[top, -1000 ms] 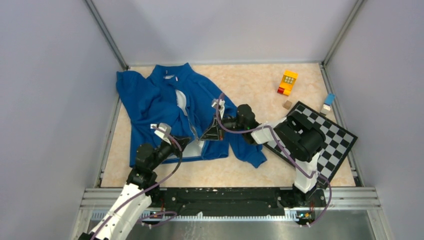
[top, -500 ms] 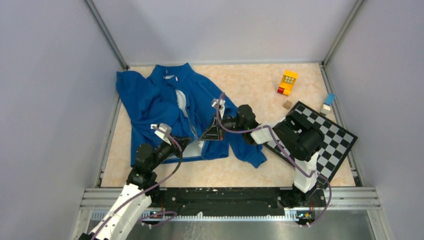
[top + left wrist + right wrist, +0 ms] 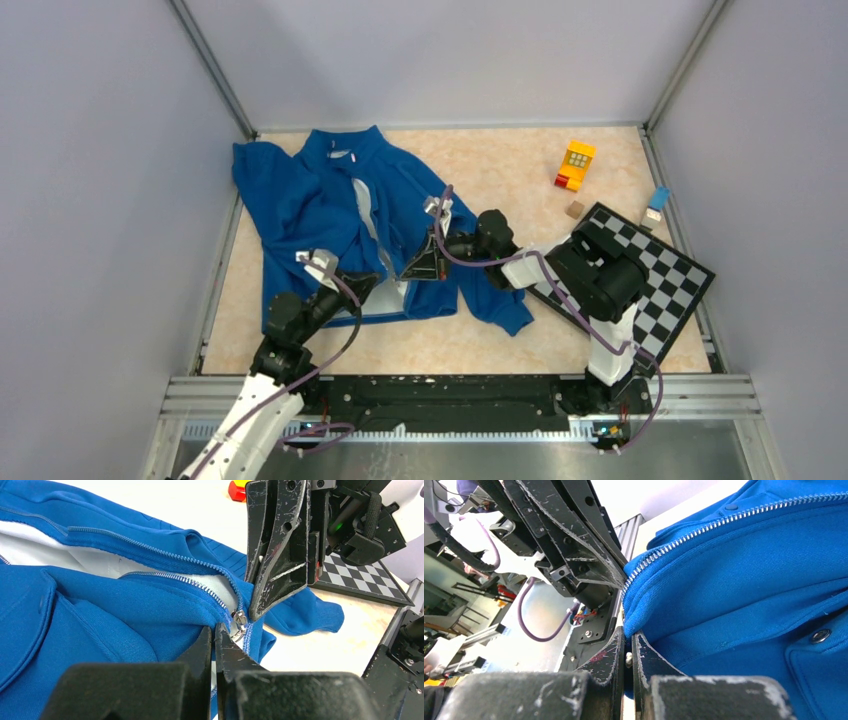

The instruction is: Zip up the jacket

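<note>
The desk (image 3: 500, 170) carries the blue jacket (image 3: 300, 200) spread over its left half, collar at the far edge and front open. A chessboard (image 3: 660, 270) lies to the right. The left gripper (image 3: 214, 630) and the right gripper (image 3: 628, 636) are each pinched together on the jacket hem beside the zipper slider (image 3: 239, 617). A yellow toy block (image 3: 576, 163) sits well apart, at far right.

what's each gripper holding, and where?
Both hold the jacket: the left gripper pinches the bottom hem just below the zipper slider; the right gripper is shut on the front edge at the zipper's lower end.
</note>
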{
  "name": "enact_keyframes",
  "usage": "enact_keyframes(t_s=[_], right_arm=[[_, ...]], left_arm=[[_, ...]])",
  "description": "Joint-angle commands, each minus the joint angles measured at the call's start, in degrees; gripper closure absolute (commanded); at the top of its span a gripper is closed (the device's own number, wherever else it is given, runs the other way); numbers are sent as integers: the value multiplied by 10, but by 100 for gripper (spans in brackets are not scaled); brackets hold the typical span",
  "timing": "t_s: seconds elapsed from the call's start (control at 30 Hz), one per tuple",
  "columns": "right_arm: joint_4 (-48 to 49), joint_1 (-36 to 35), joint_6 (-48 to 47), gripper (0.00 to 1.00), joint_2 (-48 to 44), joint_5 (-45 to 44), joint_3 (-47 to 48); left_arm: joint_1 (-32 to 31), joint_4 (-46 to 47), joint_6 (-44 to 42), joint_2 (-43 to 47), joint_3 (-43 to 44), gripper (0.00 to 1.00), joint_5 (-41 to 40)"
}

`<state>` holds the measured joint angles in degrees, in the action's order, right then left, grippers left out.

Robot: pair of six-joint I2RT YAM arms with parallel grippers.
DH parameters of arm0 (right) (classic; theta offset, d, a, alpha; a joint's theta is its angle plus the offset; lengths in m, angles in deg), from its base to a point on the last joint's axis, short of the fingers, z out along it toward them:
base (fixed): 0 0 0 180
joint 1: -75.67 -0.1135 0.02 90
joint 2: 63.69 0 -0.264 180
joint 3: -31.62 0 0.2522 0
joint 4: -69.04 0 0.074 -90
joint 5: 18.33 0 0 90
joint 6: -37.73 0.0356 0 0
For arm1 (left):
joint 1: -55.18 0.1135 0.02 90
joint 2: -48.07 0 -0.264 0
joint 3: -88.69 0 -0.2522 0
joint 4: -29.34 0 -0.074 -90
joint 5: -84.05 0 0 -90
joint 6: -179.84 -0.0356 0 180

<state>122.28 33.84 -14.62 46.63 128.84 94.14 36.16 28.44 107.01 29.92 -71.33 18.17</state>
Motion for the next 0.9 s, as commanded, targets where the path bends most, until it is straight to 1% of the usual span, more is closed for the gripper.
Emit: enact_keyframes(t_s=[0.0,0.57,0.87], right_arm=[[56,-3,8,100,7,27,3],[44,-16,2,100,19,35,15],[63,-16,6,100,8,28,5]], left_arm=[[0,30,-6,-6,15,100,6],[0,30,-5,5,15,100,7],[0,26,-6,3,14,100,3]])
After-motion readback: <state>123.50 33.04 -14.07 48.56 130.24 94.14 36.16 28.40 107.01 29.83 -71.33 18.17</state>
